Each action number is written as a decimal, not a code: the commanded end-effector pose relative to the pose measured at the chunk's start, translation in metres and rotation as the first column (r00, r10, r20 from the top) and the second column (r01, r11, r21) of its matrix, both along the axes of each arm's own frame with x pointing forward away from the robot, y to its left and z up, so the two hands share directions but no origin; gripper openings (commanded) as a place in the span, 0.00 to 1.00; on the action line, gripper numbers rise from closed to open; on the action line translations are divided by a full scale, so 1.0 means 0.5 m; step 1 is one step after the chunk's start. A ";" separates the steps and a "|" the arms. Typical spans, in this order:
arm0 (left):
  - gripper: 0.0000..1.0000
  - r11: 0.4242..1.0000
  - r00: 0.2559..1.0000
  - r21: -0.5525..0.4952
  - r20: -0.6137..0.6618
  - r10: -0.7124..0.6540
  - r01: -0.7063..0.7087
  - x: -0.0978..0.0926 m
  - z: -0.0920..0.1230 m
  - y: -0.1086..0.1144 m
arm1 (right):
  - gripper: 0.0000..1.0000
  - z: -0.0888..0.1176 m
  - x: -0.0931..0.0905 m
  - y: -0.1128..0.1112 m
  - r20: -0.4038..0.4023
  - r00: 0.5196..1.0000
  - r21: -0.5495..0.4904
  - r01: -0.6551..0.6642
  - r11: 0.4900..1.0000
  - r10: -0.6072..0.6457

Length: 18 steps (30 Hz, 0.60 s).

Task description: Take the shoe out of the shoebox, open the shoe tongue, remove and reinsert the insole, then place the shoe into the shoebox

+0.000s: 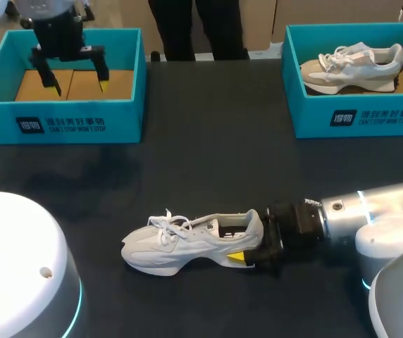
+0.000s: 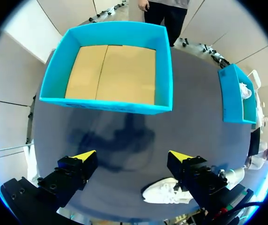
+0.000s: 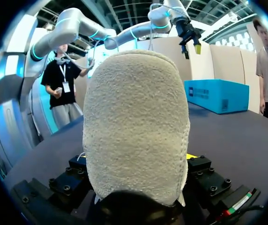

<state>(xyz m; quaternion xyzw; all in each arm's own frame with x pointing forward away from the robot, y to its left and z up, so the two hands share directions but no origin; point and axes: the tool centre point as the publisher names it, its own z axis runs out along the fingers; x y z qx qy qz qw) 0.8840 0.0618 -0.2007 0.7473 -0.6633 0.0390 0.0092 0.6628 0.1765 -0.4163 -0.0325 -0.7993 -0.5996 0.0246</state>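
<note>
**Right end effector** point(image 1: 248, 248) point(image 3: 136, 165). It lies low over the dark surface point(image 1: 208, 148) and is closed on the heel of the white shoe point(image 1: 187, 243). One yellow fingertip point(image 1: 237, 257) shows on the near side of the heel, and the other is hidden behind the shoe. In the right wrist view the fuzzy heel collar of the white shoe point(image 3: 136, 122) fills the gap between the two finger blocks.

**White shoe.** It rests on its sole on the surface, outside both boxes, with the toe pointing away from the right end effector. The laces are loose over the tongue. A small dark mark on the side is too small to read.

**Left end effector** point(image 1: 78, 86) point(image 2: 133, 155). It hangs above the left shoebox point(image 1: 60, 120) point(image 2: 107, 106), spread wide and holding nothing. Past one of its fingers, the left wrist view also shows the white shoe point(image 2: 166, 192) on the surface.

**Left shoebox.** It is teal with a bare brown cardboard floor and stands at the far left of the surface. Its front wall carries a dark square logo and two lines of dark print.

**Right shoebox** point(image 1: 356, 116) point(image 2: 230, 101). It is a teal box like the left one and bears the same kind of logo and print. It stands at the far right, well apart from the white shoe, and holds a second shoe point(image 1: 349, 62) point(image 2: 244, 91) in pale grey and tan.
</note>
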 end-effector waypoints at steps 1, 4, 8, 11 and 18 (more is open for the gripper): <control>1.00 1.000 0.999 0.011 0.036 0.018 -0.018 -0.060 -0.019 -0.030 | 0.00 0.002 0.002 0.004 -0.002 1.000 -0.005 -0.001 1.000 0.001; 1.00 1.000 0.999 0.005 0.034 0.013 -0.014 -0.102 -0.026 -0.061 | 0.00 0.002 0.002 0.004 -0.002 1.000 -0.005 -0.001 1.000 0.001; 1.00 1.000 0.999 -0.006 0.032 0.015 -0.015 -0.153 -0.036 -0.099 | 0.00 0.002 0.002 0.004 -0.002 1.000 -0.005 -0.001 1.000 0.001; 1.00 0.999 0.999 -0.014 0.028 0.033 -0.032 -0.179 -0.041 -0.120 | 0.00 0.002 0.002 0.004 -0.002 1.000 -0.005 -0.001 1.000 0.001; 1.00 0.999 0.999 -0.013 -0.013 0.036 -0.036 -0.209 -0.035 -0.147 | 0.00 0.002 0.002 0.004 -0.002 1.000 -0.005 -0.001 1.000 0.001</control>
